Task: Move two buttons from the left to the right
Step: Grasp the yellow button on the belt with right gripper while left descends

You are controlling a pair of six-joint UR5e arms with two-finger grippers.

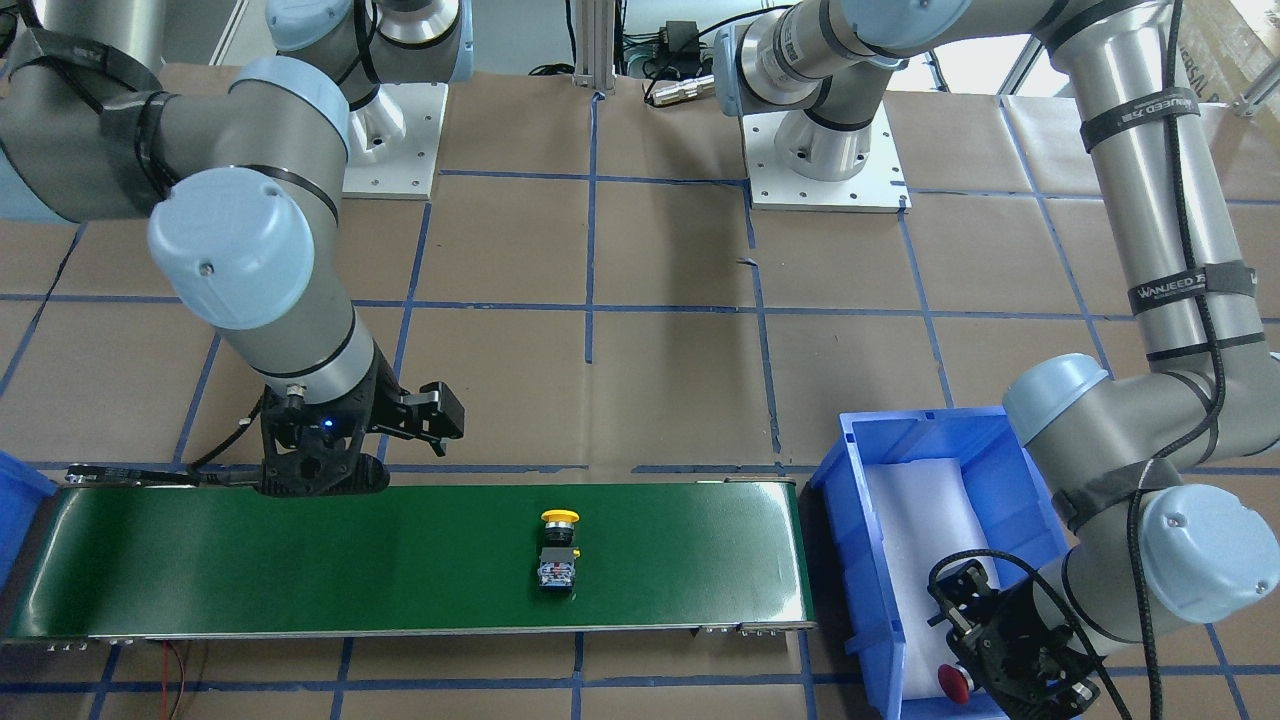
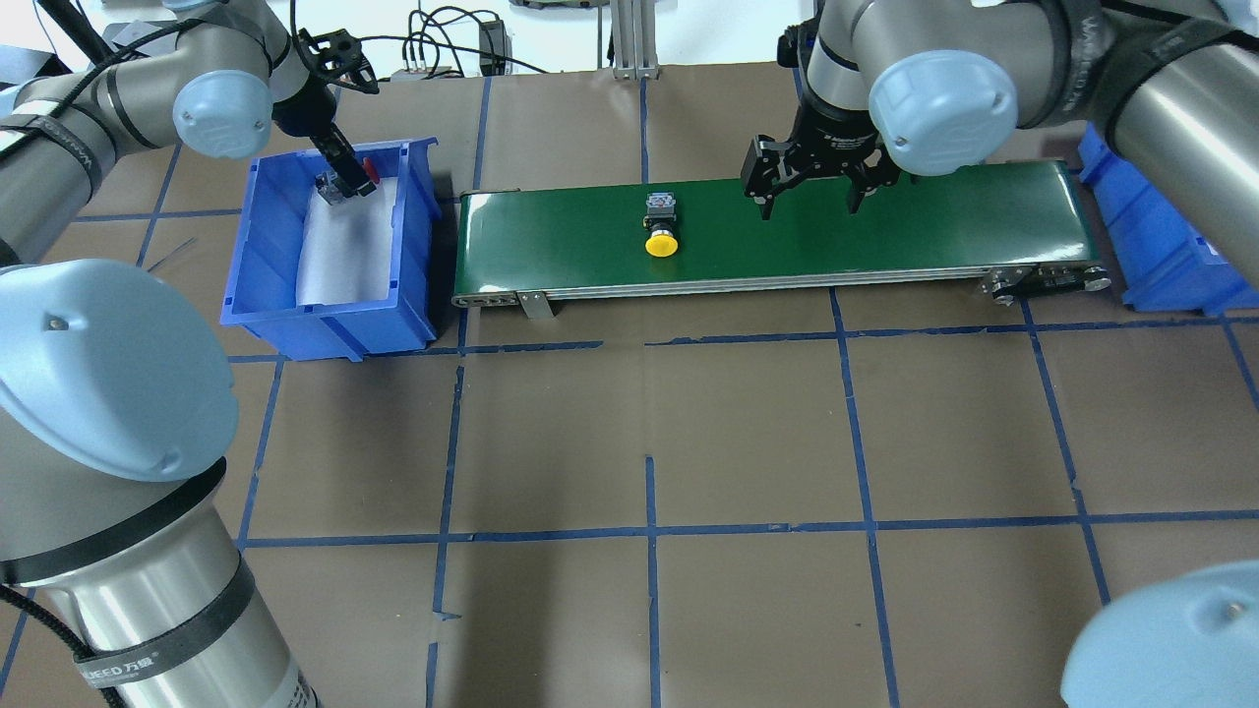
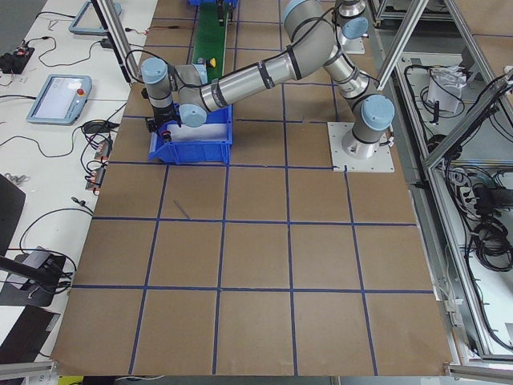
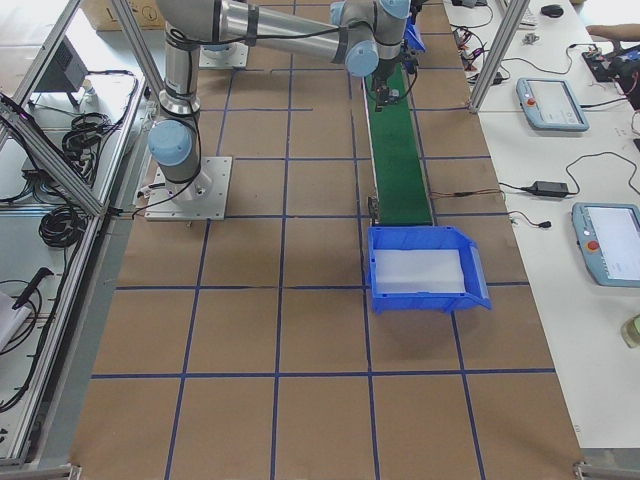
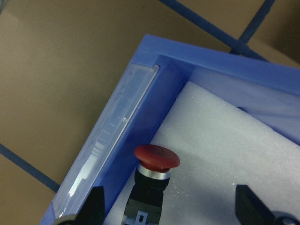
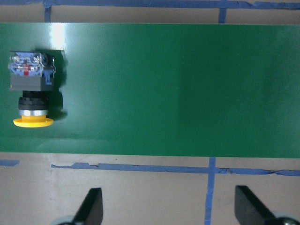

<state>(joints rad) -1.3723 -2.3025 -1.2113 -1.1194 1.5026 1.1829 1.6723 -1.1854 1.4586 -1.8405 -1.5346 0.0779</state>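
The yellow-capped button lies on its side on the green conveyor belt, also in the front view and the right wrist view. The red-capped button lies on white foam inside the blue bin at the belt's left end, close to the bin's wall. My left gripper is down in that bin, open, its fingers wide on either side of the red button. My right gripper is open and empty above the belt's far edge, to the right of the yellow button.
A second blue bin stands at the belt's right end. The belt's frame and rollers run along its near side. Brown paper with blue tape lines covers the table.
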